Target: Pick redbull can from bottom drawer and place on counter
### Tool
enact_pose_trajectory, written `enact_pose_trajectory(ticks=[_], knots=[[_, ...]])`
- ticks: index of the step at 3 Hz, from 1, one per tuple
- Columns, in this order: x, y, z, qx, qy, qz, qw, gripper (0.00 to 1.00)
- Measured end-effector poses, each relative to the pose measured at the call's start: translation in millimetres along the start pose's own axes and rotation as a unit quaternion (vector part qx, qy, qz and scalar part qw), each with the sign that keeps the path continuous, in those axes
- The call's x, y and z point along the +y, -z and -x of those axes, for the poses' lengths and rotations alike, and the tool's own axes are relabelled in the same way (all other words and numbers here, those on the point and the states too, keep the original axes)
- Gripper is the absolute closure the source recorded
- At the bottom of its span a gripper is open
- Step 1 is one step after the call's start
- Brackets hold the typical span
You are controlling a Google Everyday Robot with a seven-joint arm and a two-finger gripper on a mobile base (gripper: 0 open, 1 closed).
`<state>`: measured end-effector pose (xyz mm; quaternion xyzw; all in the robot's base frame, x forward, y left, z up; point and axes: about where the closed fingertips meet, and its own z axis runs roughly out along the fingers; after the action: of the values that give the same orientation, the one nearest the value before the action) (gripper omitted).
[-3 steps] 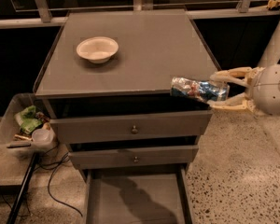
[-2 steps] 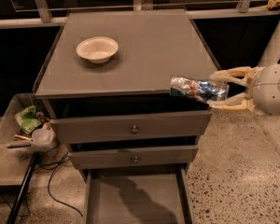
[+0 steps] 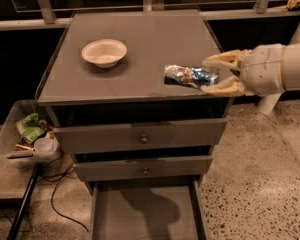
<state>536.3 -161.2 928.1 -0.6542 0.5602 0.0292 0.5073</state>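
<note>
- gripper point(image 3: 206, 75) comes in from the right side of the camera view, above the top of the cabinet, at its front-right corner.
- 2 pale fingers point(image 3: 221, 60) sit either side of the redbull can point(image 3: 189, 76), closed in on its right end, gap no wider than the can. It has hold of the can and nothing else.
- redbull can is held on its side, long axis running left-right, over the front-right part of the counter point(image 3: 155, 34), near the front edge. It hangs above the surface, not touching it.
- The can's left end points toward the middle of the counter; its right end is between the fingers.
- white bowl point(image 3: 104, 52) stands upright on the left half of the counter, well apart from the can and the gripper.
- arm point(image 3: 285, 69) is white and thick, leaving the view at the right edge.
- bottom drawer point(image 3: 145, 214) is pulled out far toward the camera; bare grey floor with a shadow across it.
- 2 knobbed drawers above it: upper drawer point(image 3: 115, 136) and middle drawer point(image 3: 120, 168), both pulled out only a little.
- plastic bin point(image 3: 5, 134) is left of the cabinet, with green packaging and a small white cup inside.
- cables point(image 3: 60, 184) trail on the speckled floor point(image 3: 250, 184) beside the cabinet.
</note>
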Motion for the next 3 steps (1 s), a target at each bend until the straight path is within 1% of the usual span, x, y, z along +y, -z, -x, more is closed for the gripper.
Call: enact_pose_trajectory(ticks=[1,2,3], knots=[[-33.8,-33.8,0.6,-0.001,0.013,0.01,0.9999,1.0],[-60.3,-61.3,2.0,0.002,0.019,0.022,0.9996,1.0],[-76.5,-81.3,-0.3,0.005,0.02,0.036,0.9992,1.0]])
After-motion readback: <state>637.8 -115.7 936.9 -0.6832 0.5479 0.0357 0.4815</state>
